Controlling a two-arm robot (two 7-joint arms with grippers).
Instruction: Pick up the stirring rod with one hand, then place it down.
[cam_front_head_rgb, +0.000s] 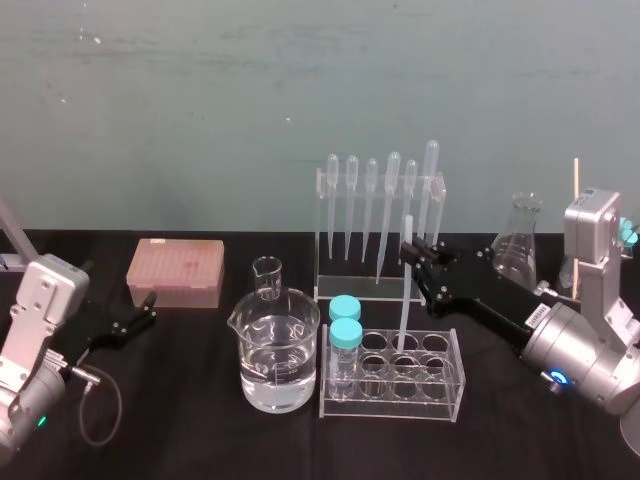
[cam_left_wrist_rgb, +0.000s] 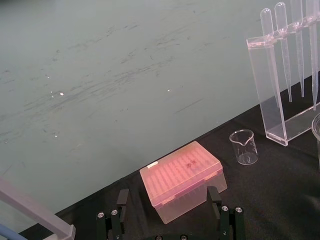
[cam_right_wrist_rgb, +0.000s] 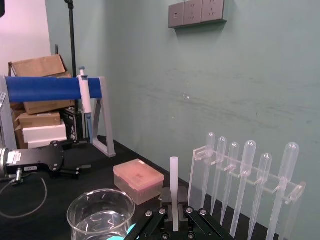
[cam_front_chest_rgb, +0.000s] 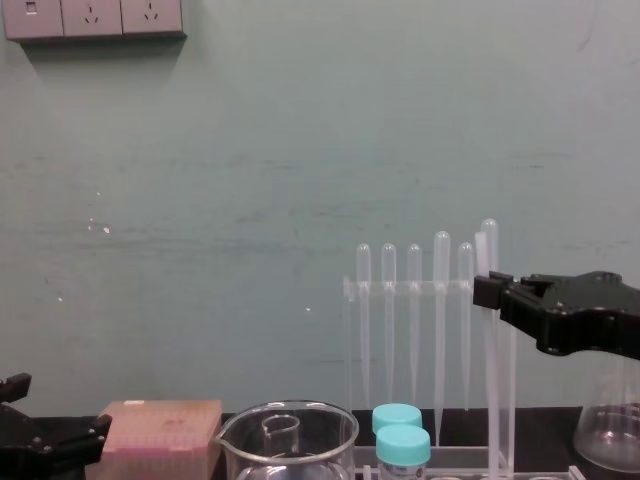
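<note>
Head view downward, chest view low and level, both showing pipette rack (cam_front_head_rgb: 321, 235)

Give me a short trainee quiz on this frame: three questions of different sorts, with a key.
1. True or false: the right gripper is shut on the stirring rod.
2. The left gripper, beside the pink box, is: A) open B) shut on the box C) shut on the rod.
3. Fill in: ___ blue-capped tubes stand in the tube rack.
Key: 1 true; 2 A; 3 two.
</note>
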